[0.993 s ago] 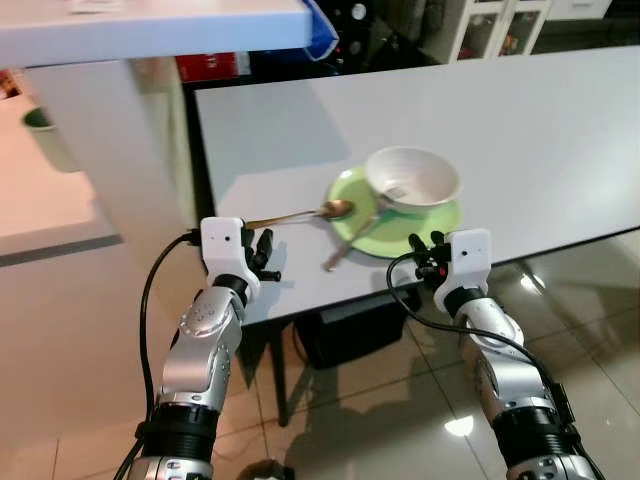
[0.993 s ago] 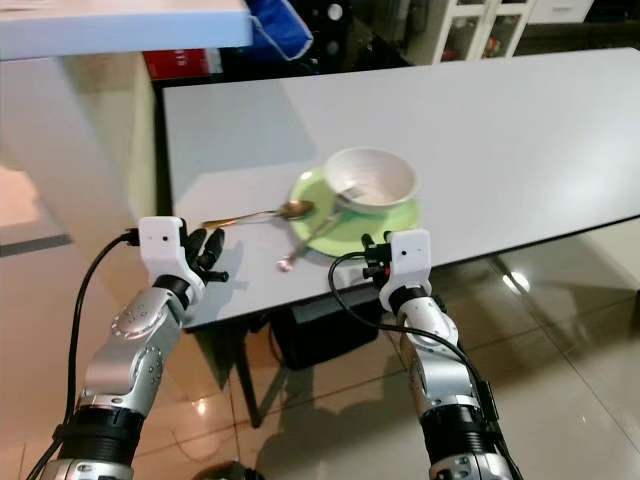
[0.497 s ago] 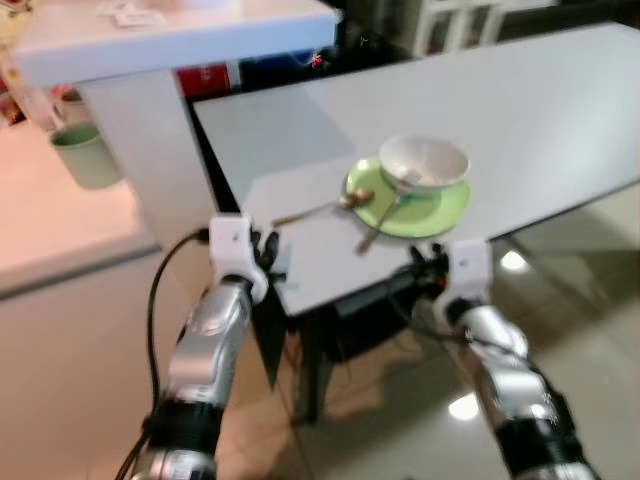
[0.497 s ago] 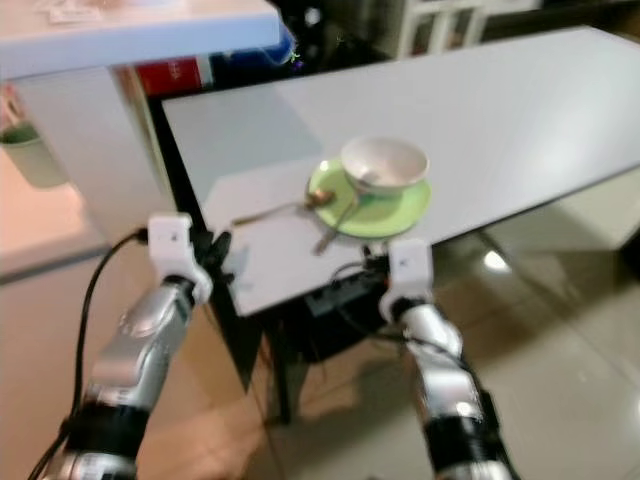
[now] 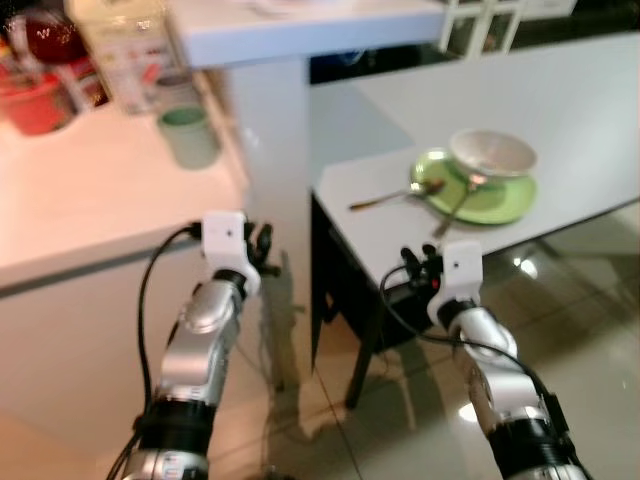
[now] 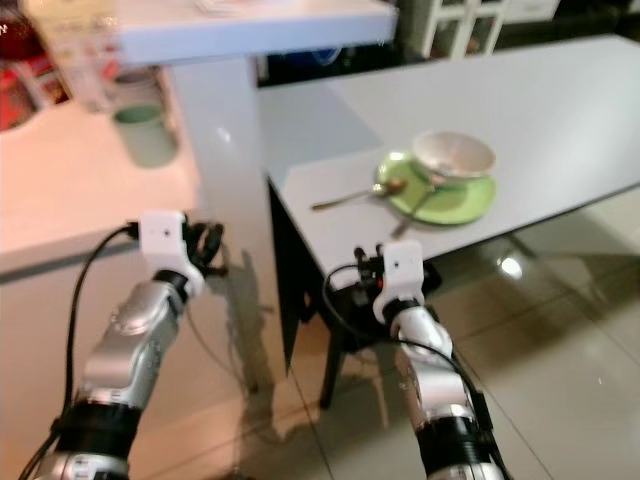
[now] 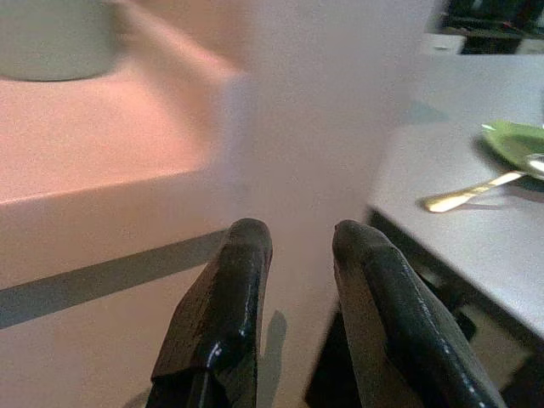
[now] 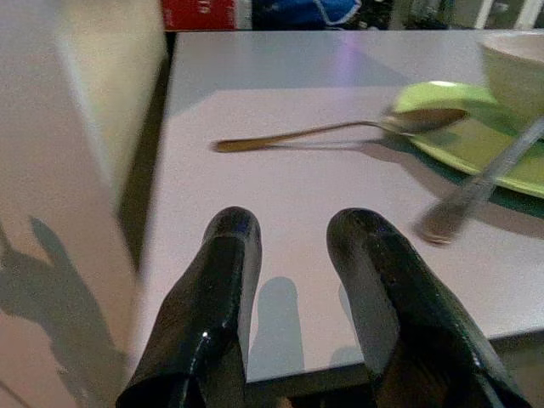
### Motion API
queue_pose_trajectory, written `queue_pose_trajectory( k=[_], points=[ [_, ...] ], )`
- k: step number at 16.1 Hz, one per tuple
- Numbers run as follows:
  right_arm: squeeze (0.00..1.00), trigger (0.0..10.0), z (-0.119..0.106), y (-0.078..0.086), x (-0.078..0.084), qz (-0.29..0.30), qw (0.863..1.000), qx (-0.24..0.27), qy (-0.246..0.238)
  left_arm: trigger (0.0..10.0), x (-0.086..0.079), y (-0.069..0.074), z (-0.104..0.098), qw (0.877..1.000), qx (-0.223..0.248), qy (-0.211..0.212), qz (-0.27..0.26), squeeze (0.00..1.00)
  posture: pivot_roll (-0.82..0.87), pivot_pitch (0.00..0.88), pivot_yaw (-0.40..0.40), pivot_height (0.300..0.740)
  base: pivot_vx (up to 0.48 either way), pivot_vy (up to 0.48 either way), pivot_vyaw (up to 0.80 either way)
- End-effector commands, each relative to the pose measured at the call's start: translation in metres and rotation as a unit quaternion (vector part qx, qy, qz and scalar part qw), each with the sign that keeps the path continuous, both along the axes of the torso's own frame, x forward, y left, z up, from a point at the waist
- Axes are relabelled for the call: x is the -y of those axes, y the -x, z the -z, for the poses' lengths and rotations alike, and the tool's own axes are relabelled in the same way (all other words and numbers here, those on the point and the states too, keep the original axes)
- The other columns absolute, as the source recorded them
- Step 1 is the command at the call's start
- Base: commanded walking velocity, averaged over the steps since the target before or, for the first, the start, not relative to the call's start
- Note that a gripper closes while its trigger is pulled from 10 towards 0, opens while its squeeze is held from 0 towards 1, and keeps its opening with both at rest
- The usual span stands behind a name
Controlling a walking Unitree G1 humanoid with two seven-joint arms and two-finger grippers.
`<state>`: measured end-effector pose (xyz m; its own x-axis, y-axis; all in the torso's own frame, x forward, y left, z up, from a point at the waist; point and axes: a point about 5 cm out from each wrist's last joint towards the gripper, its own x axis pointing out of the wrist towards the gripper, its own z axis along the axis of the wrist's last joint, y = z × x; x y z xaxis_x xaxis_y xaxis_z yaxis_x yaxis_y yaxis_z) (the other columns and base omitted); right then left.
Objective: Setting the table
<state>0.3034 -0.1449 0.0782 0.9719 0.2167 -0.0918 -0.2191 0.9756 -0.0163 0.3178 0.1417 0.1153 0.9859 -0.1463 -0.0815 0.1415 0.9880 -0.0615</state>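
Observation:
A white bowl point(image 5: 492, 155) sits on a green plate point(image 5: 495, 203) near the corner of the white table point(image 5: 590, 110). A gold spoon point(image 5: 395, 197) lies beside the plate with its head on the rim, and a silver utensil point(image 5: 452, 212) leans off the plate's front edge. My right gripper point(image 5: 415, 265) hovers low in front of the table's edge, open and empty; its wrist view looks at the gold spoon point(image 8: 323, 132). My left gripper point(image 5: 262, 248) is open and empty, held before the pale counter front, well left of the table.
A pink-white counter point(image 5: 90, 200) on my left carries a green cup point(image 5: 190, 135), a red container point(image 5: 35, 100) and a box. A white shelf point(image 5: 300, 20) on a post point(image 5: 275, 120) overhangs between counter and table. Glossy tiled floor point(image 5: 580, 300) lies at the right.
The camera has swung left and pulled back: the table and dishes now sit to my right and the counter has come into view. Both arms keep their raised pose.

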Motion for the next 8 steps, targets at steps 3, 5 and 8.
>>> queue_pose_trajectory(
  k=[3, 5, 8],
  points=[
    [0.0, 10.0, -0.0036, -0.0013, 0.0024, -0.001, 1.0, 0.003, 0.001, 10.0, 0.006, -0.0021, -0.0053, 1.0, 0.009, 0.005, 0.006, 0.0, -0.01, 0.0, 0.025, 0.74, 0.0, 0.0, 0.0],
    [0.0, 10.0, -0.0033, -0.0014, 0.0021, -0.002, 1.0, 0.002, 0.001, 10.0, 0.0066, -0.0022, -0.0043, 1.0, 0.005, 0.01, 0.01, 0.0, -0.01, 0.0, 0.025, 0.74, 0.0, 0.48, 0.0],
    [0.0, 10.0, -0.0026, -0.0011, 0.0, -0.005, 1.0, 0.002, -0.001, 10.0, 0.0045, -0.0039, -0.0033, 1.0, 0.001, -0.019, 0.011, 0.0, -0.01, 0.0, 0.027, 0.74, 0.0, 0.476, 0.0]
  ],
)
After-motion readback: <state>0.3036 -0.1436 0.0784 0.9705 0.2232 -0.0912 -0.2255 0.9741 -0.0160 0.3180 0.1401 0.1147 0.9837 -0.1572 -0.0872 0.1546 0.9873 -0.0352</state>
